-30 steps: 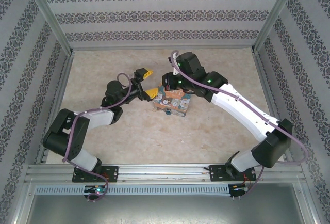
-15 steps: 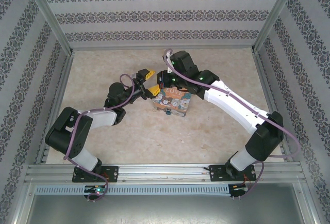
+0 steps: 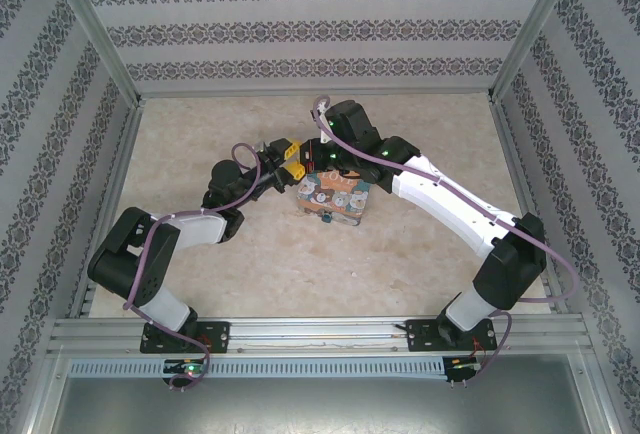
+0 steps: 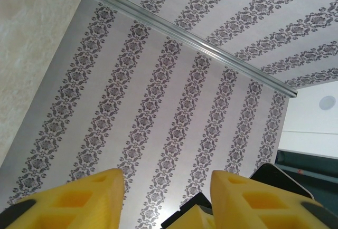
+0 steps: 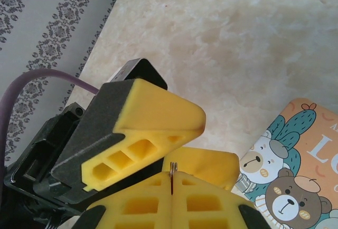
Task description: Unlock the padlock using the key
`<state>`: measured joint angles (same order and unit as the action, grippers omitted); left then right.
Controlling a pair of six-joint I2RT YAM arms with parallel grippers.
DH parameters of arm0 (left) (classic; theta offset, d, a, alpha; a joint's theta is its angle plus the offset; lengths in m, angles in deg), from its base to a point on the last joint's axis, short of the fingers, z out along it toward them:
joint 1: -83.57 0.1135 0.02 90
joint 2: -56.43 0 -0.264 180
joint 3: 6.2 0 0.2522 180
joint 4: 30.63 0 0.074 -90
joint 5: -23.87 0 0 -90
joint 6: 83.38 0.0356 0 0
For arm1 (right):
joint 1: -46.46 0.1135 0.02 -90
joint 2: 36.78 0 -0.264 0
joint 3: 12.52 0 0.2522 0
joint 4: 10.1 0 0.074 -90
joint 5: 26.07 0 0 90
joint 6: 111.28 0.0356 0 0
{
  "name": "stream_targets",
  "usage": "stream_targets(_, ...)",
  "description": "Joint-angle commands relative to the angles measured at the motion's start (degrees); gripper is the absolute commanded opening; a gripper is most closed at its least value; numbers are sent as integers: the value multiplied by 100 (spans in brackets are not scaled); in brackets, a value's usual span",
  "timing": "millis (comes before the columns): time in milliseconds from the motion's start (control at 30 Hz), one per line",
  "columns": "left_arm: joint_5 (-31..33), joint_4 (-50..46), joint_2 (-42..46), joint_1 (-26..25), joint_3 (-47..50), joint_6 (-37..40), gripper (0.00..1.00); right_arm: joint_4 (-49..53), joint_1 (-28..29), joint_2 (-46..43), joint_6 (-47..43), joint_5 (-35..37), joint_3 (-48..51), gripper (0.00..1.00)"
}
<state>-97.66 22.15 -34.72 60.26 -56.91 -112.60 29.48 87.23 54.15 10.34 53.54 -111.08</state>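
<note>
My right gripper [image 5: 173, 173] is shut on the key [image 5: 172, 167], a thin metal sliver poking out from between its yellow pads. My left gripper [image 4: 166, 180] stands open, its two fingers [image 5: 158, 114] on either side of the right gripper's tip, apart from the key. From above, the left gripper [image 3: 290, 157] meets the right gripper [image 3: 309, 161] just off the far left corner of the colourful tin [image 3: 338, 197]. The padlock [image 3: 325, 219] is a tiny blue speck at the tin's near edge.
The tin with bear pictures [image 5: 288, 187] lies on the beige table [image 3: 420, 254] right beside both grippers. Patterned walls [image 3: 300, 29] close in the back and sides, with metal frame posts [image 3: 95, 34] at the corners.
The left gripper's jaws have narrowed a good deal. The right arm has swung left, bringing its tip with the key between the left fingers.
</note>
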Motion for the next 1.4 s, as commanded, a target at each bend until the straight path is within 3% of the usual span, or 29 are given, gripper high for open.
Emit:
stream_targets(0,21,447,-11,-85,83,-311,42,-139,62,24,90,-68,33,0)
stream_targets(267,9,456,-51,-81,109,-330,31,-148,63,-45,90,-29,94,0)
stream_targets(733,-3,541,-179,-82,129,-367,19,-192,63,-154,108,46,189,0)
stream_targets(1367,15,1034,-565,-74,127,-575,13,-174,53,-232,90,148,209,0)
